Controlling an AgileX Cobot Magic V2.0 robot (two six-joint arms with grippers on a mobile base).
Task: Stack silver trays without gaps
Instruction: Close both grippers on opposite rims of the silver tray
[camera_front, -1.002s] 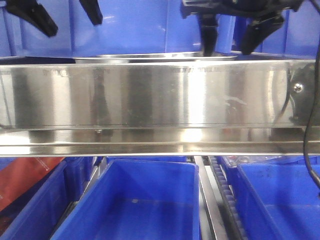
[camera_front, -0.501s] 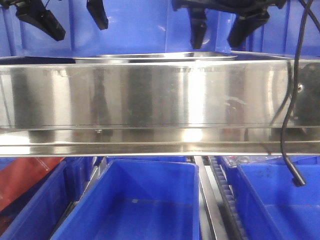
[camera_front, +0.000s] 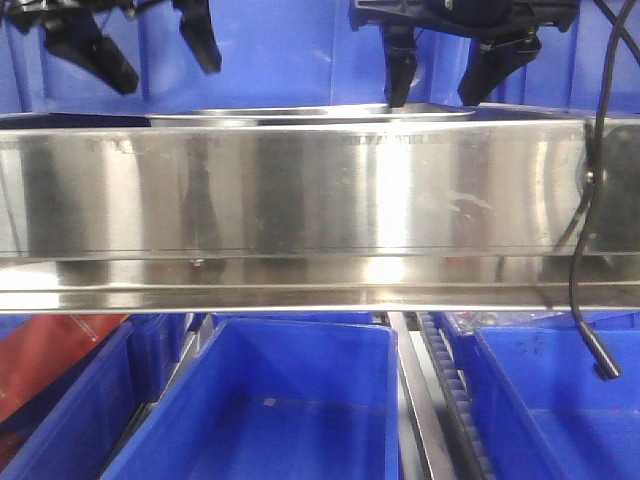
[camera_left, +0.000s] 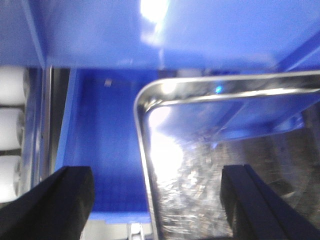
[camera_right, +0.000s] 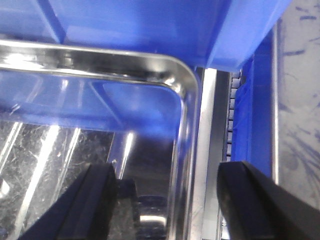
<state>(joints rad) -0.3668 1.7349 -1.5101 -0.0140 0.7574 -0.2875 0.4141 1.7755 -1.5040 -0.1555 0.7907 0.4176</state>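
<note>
A silver tray (camera_front: 300, 112) lies behind the shelf band, and only its thin rim shows in the front view. My left gripper (camera_front: 168, 72) hangs open above its left end and my right gripper (camera_front: 433, 98) open just above its right end. In the left wrist view the tray (camera_left: 210, 165) fills the right half; its left rim (camera_left: 141, 150) runs between the wide-apart fingers of the gripper (camera_left: 157, 210). In the right wrist view the tray (camera_right: 60, 145) has its right rim (camera_right: 182, 140) between the open gripper's (camera_right: 172, 210) fingers. Neither touches it. A doubled rim line shows; nesting cannot be told.
A broad brushed-steel shelf band (camera_front: 300, 200) hides most of the shelf. Blue bins stand behind the tray (camera_front: 290, 50) and below (camera_front: 290, 400) (camera_front: 560, 400). A black cable (camera_front: 580, 280) dangles at the right. White rollers (camera_left: 10, 130) sit left of the left gripper.
The left gripper has come down and to the right. The right gripper shifted left, rose, then dipped slightly. Its cable now hangs lower at the right. The tray has not moved.
</note>
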